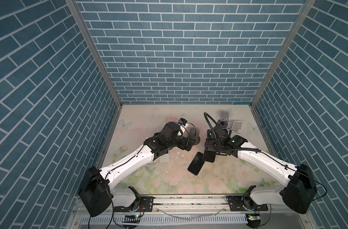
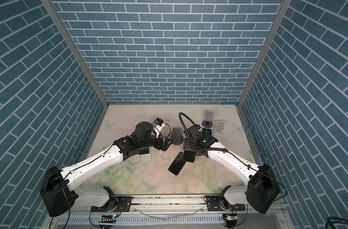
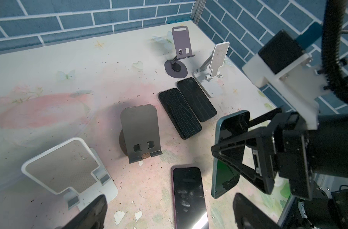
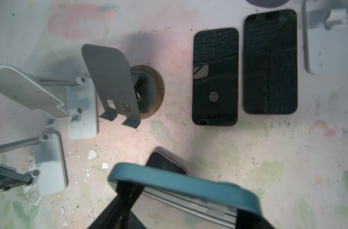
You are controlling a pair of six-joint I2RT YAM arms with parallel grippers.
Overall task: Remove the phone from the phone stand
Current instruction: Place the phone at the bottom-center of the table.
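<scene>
My right gripper is shut across the width of a teal-cased phone, dark screen to one side. The phone hangs on edge just above the table, apart from every stand. In both top views it shows as a dark slab under the right wrist. Nearest is a grey phone stand on a round wood-look base, with nothing on it. My left gripper is open beside it, nothing between its fingers.
A purple-cased phone lies flat below the left gripper, partly under the teal one. Two black phones lie side by side. Bare white stand; purple stand and white stand near the back right corner.
</scene>
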